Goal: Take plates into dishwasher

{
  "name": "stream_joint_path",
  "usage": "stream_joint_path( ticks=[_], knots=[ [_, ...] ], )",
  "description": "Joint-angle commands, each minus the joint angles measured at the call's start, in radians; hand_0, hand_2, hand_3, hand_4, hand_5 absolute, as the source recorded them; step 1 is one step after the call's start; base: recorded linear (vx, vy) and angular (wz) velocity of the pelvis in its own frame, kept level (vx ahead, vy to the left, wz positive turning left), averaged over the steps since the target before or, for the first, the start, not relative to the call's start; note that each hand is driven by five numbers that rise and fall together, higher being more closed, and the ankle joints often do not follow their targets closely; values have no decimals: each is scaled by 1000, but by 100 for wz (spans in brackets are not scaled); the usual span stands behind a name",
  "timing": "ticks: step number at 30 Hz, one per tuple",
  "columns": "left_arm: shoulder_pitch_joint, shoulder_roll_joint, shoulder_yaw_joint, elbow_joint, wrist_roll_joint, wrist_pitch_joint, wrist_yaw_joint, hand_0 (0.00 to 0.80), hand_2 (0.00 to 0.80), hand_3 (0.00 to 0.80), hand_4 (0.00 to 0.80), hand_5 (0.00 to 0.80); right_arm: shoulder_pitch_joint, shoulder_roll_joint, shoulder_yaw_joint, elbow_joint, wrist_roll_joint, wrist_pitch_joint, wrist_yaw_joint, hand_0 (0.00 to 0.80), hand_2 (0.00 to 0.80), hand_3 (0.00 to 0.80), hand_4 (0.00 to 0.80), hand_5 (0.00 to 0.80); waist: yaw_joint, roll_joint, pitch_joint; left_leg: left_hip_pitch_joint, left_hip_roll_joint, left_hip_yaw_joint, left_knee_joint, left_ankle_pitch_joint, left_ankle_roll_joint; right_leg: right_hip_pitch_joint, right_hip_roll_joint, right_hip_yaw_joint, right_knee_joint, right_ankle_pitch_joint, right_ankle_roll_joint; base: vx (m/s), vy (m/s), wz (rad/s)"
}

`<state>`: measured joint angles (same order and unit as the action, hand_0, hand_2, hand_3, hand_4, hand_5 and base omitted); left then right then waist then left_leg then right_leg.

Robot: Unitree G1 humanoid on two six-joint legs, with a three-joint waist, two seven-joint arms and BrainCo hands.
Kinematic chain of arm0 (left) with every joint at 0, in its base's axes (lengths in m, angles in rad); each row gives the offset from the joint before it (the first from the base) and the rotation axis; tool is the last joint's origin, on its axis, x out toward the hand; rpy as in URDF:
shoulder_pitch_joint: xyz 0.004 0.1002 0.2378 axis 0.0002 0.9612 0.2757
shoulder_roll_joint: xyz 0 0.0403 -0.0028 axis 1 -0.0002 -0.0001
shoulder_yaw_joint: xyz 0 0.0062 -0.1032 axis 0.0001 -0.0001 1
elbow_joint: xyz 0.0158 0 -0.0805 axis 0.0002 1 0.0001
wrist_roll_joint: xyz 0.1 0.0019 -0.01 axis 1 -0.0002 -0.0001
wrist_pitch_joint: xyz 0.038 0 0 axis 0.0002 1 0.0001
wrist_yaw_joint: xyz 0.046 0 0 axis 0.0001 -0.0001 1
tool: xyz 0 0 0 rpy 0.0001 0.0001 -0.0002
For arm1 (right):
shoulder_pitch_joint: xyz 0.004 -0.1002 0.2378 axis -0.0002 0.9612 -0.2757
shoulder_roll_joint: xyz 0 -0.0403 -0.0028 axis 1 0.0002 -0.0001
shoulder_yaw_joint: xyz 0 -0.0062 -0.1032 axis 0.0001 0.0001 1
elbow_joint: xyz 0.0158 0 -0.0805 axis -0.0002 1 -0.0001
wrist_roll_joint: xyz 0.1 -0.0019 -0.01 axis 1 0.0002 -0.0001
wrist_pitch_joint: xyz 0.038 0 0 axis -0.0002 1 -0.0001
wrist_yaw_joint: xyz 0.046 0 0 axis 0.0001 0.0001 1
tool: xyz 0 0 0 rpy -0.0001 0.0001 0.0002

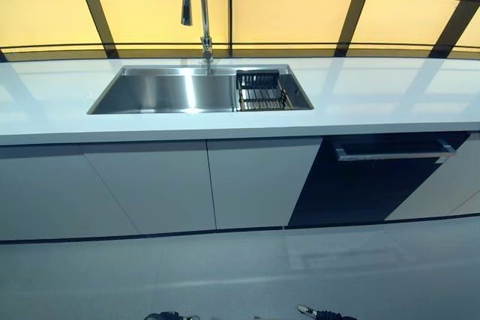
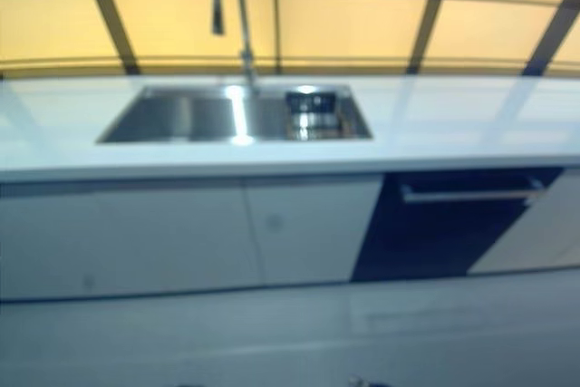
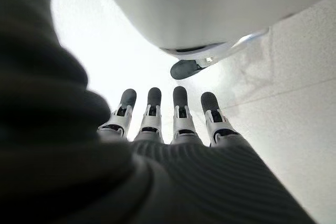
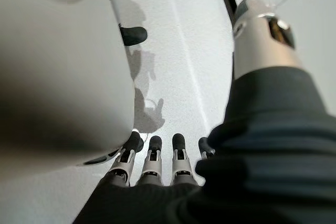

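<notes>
The dishwasher (image 1: 367, 189) is the dark front under the white counter at the right. Its door is closed, with a silver bar handle (image 1: 394, 153) along the top. A black dish rack (image 1: 260, 89) sits in the right end of the steel sink (image 1: 165, 91); I cannot tell what lies in it, and no plate shows plainly. My left hand (image 3: 178, 124) hangs low over the floor with straight fingers, holding nothing. My right hand (image 4: 152, 166) hangs the same way, fingers straight and empty. Both hands just appear at the bottom edge of the left eye view.
A tall chrome faucet (image 1: 196, 5) rises behind the sink. The white counter (image 1: 390, 99) runs the full width, with white cabinet doors (image 1: 157, 185) below it left of the dishwasher. Grey floor (image 1: 240, 275) lies between me and the cabinets.
</notes>
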<state>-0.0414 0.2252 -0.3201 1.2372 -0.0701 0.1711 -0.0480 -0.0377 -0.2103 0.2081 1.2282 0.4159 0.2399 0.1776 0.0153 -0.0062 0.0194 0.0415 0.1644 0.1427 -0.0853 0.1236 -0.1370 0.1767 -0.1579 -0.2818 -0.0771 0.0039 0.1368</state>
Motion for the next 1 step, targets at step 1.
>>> stream_joint_path(
  ticks=[1],
  knots=[
    [-71, -18, 5, 53, 25, -30, 4, 0, 0, 0, 0, 0, -31, 13, 8, 53, -28, 13, 28, 0, 0, 0, 0, 0, 17, -7, 56, -30, 9, 40, -2, 25, 31, 9, -6, -21, 68, -22, -17, 28, -2, 9]
  ],
)
